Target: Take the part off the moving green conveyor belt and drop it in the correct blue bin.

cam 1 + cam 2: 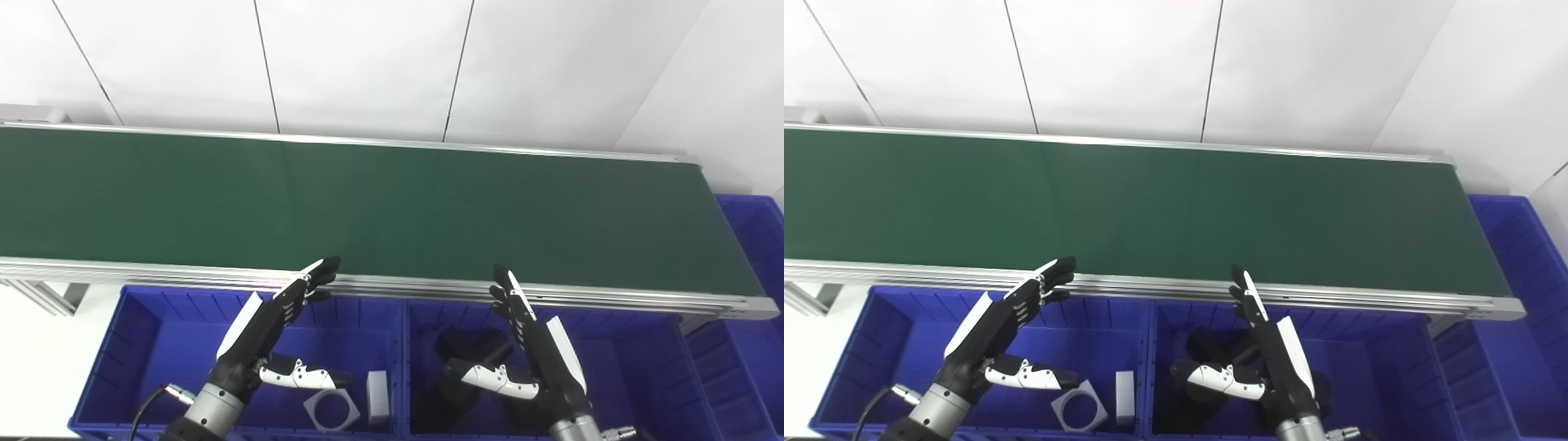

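Note:
The green conveyor belt (392, 208) runs across the view with no part visible on it. My left hand (269, 331) is open and empty above the left blue bin (153, 318), fingers stretched toward the belt's near rail. My right hand (533, 343) is open and empty above the middle blue bin (625, 355), fingers also pointing at the rail. The left bin holds a grey square part with a round hole (331, 410) and a grey block (378, 397). Dark parts (468, 346) lie in the middle bin, partly hidden by my right hand.
Another blue bin (756, 245) stands at the belt's right end. The belt's aluminium near rail (392, 283) runs just above the bins. A white wall is behind the belt. A white surface (37, 355) lies left of the bins.

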Controlling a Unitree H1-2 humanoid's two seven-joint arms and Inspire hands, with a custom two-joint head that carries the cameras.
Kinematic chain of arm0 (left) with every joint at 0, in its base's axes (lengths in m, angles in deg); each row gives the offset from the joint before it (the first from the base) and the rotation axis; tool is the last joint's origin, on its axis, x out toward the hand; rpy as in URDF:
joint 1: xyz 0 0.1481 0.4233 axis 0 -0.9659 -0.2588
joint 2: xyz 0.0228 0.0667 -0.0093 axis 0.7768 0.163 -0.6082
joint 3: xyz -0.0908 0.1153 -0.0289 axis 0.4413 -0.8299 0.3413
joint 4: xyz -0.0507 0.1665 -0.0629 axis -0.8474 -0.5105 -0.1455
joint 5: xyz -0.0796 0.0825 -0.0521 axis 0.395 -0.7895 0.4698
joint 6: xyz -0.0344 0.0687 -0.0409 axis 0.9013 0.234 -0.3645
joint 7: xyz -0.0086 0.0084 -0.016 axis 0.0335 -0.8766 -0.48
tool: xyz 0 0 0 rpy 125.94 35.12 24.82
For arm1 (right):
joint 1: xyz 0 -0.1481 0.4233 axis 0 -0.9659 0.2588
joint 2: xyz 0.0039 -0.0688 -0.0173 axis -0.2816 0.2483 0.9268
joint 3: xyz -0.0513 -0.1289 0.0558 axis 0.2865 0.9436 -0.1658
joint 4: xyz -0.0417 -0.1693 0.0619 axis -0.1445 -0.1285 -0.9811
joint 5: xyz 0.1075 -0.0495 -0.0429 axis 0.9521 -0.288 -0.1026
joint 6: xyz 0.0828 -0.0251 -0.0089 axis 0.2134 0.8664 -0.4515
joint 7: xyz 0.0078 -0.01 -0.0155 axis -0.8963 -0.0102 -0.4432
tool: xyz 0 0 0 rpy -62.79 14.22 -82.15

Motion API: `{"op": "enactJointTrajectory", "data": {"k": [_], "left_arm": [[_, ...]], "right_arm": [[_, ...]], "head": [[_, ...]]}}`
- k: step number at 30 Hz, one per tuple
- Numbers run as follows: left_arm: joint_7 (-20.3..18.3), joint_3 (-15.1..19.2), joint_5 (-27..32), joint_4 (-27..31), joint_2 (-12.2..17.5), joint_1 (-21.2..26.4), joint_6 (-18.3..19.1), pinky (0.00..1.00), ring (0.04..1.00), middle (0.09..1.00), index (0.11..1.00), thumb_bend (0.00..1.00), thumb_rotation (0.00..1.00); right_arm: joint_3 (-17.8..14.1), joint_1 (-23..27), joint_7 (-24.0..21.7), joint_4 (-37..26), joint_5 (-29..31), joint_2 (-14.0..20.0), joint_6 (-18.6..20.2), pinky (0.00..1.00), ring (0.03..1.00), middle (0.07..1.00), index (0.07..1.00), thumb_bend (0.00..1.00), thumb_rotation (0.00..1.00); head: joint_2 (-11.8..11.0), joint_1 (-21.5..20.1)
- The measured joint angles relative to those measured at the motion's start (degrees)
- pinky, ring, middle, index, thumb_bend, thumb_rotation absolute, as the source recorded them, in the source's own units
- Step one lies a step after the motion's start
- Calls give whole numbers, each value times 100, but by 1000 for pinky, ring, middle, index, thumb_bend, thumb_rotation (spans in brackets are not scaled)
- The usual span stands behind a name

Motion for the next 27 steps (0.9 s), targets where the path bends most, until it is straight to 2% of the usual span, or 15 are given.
{"op": "enactJointTrajectory", "data": {"k": [4, 13, 27], "left_arm": [[0, -22, 5, -121, -9, -8, -37, 858, 918, 930, 901, 809, 243], [8, -61, -7, -362, -166, 7, -252, 845, 917, 933, 914, 820, 305], [129, 19, -132, -478, -273, -67, -421, 834, 900, 925, 908, 819, 338]], "right_arm": [[1, -20, -21, 65, 183, 26, -5, 964, 960, 965, 1000, 950, 371], [0, -16, -59, 186, 253, 100, -54, 931, 944, 960, 1000, 954, 338], [12, -33, 100, 447, 77, 57, -583, 894, 904, 931, 965, 932, 307]], "head": [[-96, 96], [-246, 228], [-299, 167]]}}
